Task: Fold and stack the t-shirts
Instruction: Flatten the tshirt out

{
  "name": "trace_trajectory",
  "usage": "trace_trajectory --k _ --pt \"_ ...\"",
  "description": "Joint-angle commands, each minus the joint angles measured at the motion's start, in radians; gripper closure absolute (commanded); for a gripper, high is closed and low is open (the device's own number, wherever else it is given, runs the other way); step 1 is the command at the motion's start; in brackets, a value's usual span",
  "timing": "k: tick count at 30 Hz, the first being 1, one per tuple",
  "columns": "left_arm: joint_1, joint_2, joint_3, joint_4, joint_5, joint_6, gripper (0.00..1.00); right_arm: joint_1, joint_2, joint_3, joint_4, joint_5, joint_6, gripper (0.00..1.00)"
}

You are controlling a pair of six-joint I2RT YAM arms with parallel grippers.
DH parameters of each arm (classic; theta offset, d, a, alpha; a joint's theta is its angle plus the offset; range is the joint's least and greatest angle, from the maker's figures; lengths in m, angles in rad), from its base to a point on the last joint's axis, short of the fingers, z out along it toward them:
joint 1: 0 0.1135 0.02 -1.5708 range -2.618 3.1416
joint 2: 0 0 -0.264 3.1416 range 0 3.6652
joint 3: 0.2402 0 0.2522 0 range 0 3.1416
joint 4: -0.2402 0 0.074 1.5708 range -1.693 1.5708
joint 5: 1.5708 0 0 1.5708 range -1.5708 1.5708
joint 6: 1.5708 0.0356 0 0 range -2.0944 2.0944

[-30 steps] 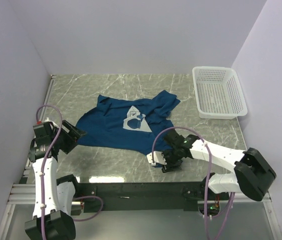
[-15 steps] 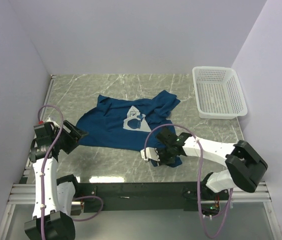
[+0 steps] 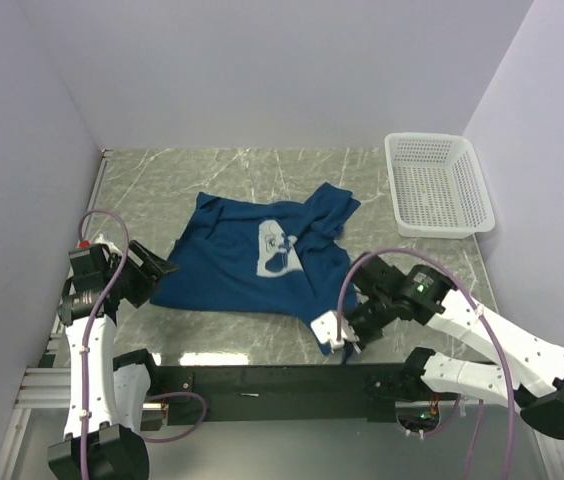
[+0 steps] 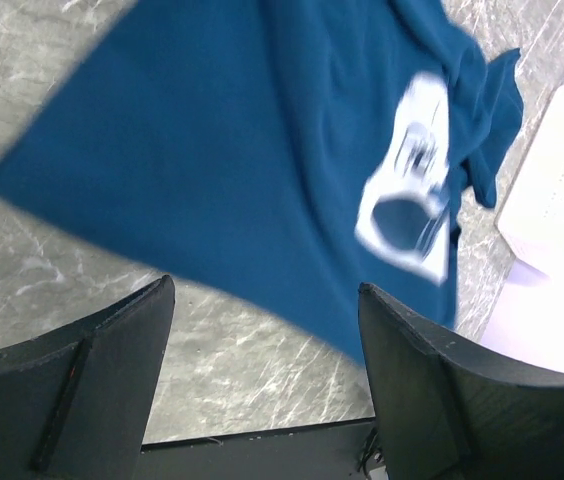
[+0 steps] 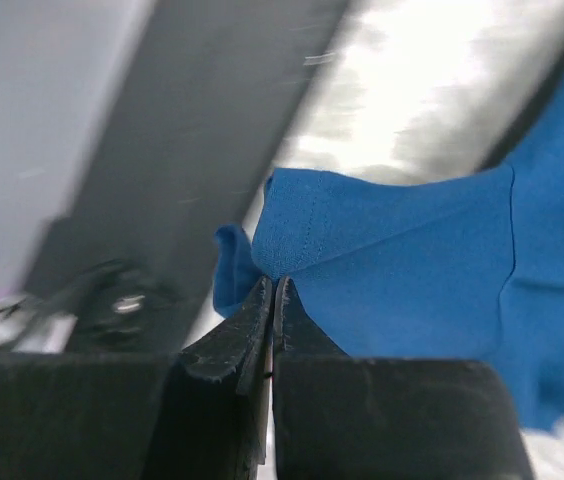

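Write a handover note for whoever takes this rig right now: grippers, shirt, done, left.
Right gripper: shut on the near right corner of the t-shirt, by the near edge of the table.
Left gripper: open, holding nothing, near the shirt's left edge.
Shirt: spread on the table, print up, bunched at its far right; white basket stands apart, far right.
Done: no fold yet.
Left: fold the shirt and stack it.

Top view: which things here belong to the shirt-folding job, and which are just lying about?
Job: dark blue t-shirt; right tool, shut on its near corner; left tool, open near its left edge.
Lying about: white mesh basket; marble table.
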Motion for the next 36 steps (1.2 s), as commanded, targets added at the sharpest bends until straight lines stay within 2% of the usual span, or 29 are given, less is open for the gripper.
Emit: trace_trajectory --k 1,5,7,8,9,11,12,13,14,16,17,18,19,22,23,25,31,36 --pt "-0.002 0.005 0.012 0.026 0.026 0.019 0.21 0.032 -0.053 -0.048 -0.177 -0.051 -0.008 1.0" --pt "-0.002 0.02 0.022 0.034 0.032 0.018 0.21 0.034 -0.076 -0.049 -0.25 -0.103 -0.05 0.98" --pt "-0.002 0.028 0.028 0.037 0.024 0.013 0.21 0.034 -0.084 -0.054 -0.203 -0.097 -0.009 0.58" --pt "-0.002 0.031 0.029 0.044 0.023 0.01 0.21 0.035 -0.085 -0.048 -0.164 -0.082 0.031 0.33" --pt "-0.004 0.034 0.031 0.055 0.026 0.0 0.22 0.032 -0.087 -0.039 -0.107 0.006 0.158 0.26" --pt "-0.004 0.053 0.029 0.127 0.062 -0.013 0.22 -0.046 -0.113 -0.032 0.097 0.088 0.237 0.25" --pt "-0.004 0.066 0.028 0.168 0.081 -0.023 0.21 -0.133 -0.114 -0.051 0.193 0.102 0.311 0.19" --pt "-0.005 0.104 0.028 0.21 0.105 -0.031 0.19 -0.308 -0.102 -0.051 0.357 0.079 0.352 0.16" --pt "-0.015 0.134 0.032 0.278 0.11 -0.034 0.17 -0.403 -0.028 -0.039 0.431 0.056 0.414 0.14" --pt "-0.042 0.253 0.072 0.329 0.066 -0.017 0.17 -0.556 0.086 -0.005 0.554 0.059 0.612 0.2" --pt "-0.079 0.299 0.095 0.355 0.037 -0.007 0.17 -0.581 0.197 0.021 0.581 0.08 0.661 0.24" --pt "-0.108 0.353 0.123 0.363 0.011 0.024 0.18 -0.601 0.243 0.029 0.607 0.111 0.762 0.28" --pt "-0.167 0.463 0.19 0.359 -0.061 0.042 0.18 -0.609 0.28 0.034 0.639 0.169 0.789 0.28" --pt "-0.252 0.668 0.331 0.347 -0.144 0.114 0.2 -0.608 0.338 0.006 0.725 0.278 0.889 0.28" --pt "-0.287 0.713 0.363 0.343 -0.189 0.125 0.2 -0.608 0.366 0.011 0.734 0.367 0.909 0.28" --pt "-0.306 0.825 0.447 0.35 -0.218 0.162 0.2 -0.608 0.409 0.024 0.739 0.426 0.958 0.27" --pt "-0.376 1.088 0.668 0.272 -0.279 0.259 0.2 -0.612 0.577 0.026 0.779 0.43 0.984 0.27" --pt "-0.429 1.2 0.791 0.219 -0.327 0.312 0.21 -0.612 0.642 0.046 0.779 0.391 1.002 0.27"
